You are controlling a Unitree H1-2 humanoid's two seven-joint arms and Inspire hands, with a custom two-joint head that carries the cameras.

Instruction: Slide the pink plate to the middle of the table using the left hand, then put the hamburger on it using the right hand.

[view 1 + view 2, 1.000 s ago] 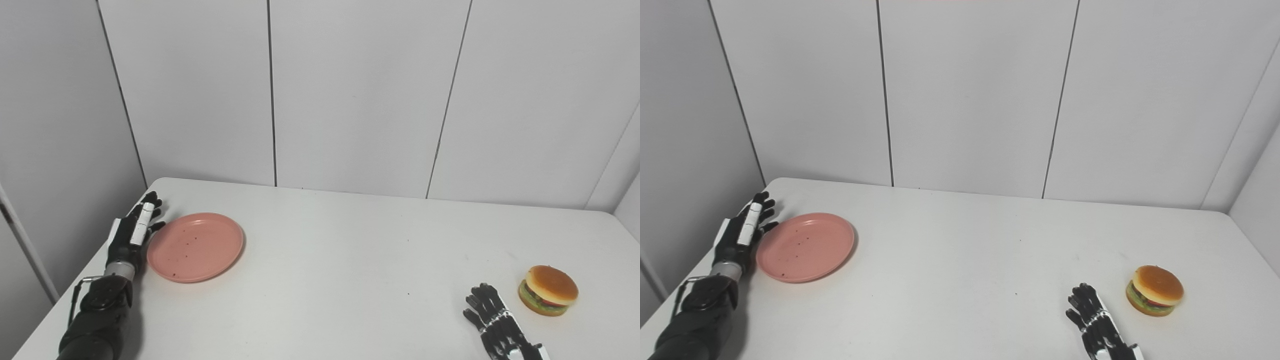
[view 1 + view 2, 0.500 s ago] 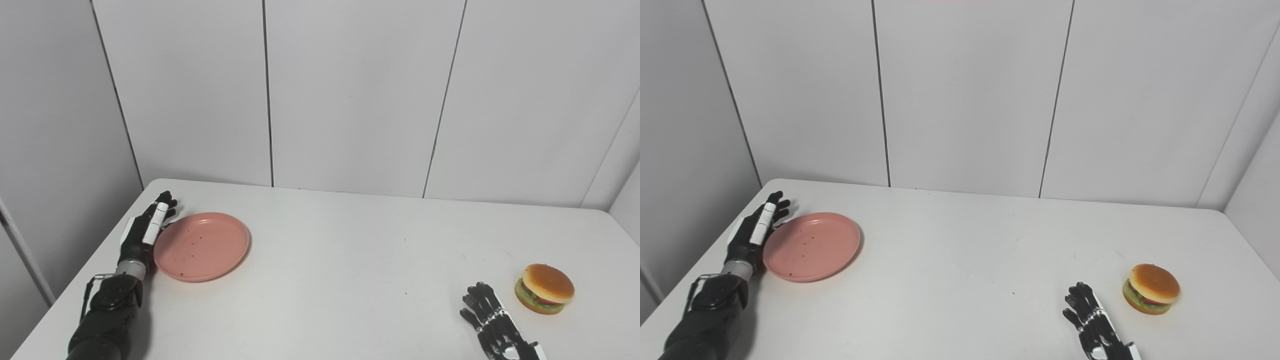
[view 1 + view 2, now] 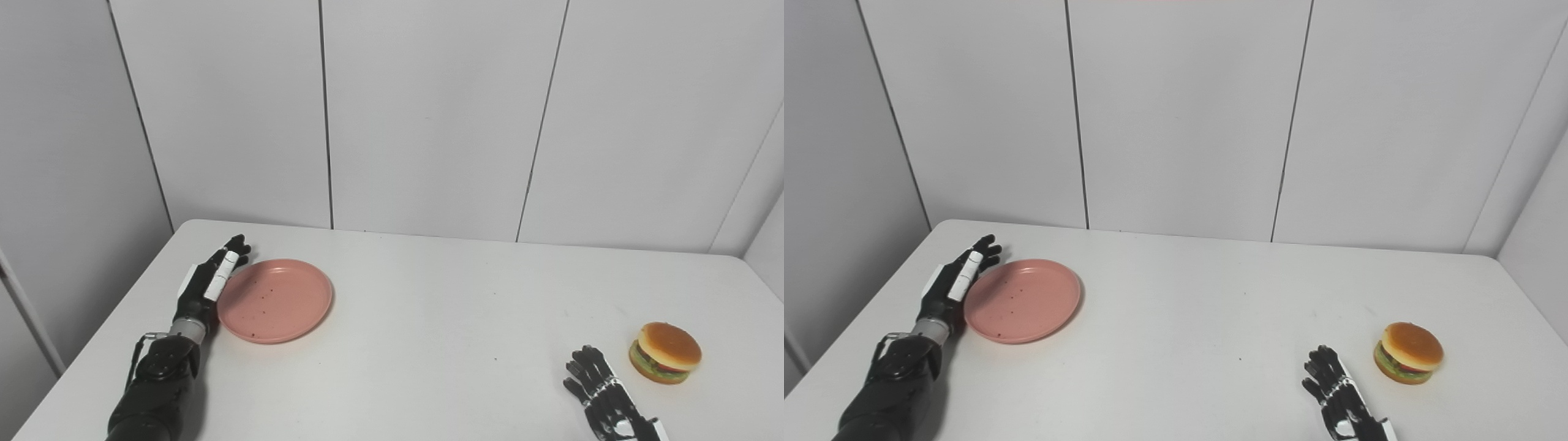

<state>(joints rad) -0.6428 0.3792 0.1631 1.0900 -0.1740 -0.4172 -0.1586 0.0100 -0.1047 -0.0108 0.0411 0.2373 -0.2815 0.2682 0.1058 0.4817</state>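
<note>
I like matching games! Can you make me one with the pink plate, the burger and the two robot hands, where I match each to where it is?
Things:
1. round pink plastic plate
2. toy hamburger with tan bun
3. left robot hand
4. right robot hand

Places:
A. near the table's right edge
B. open, flat against the plate's left rim
C. on the left part of the white table
D. open on the table, just left of the hamburger

Pairs: 1-C, 2-A, 3-B, 4-D
</note>
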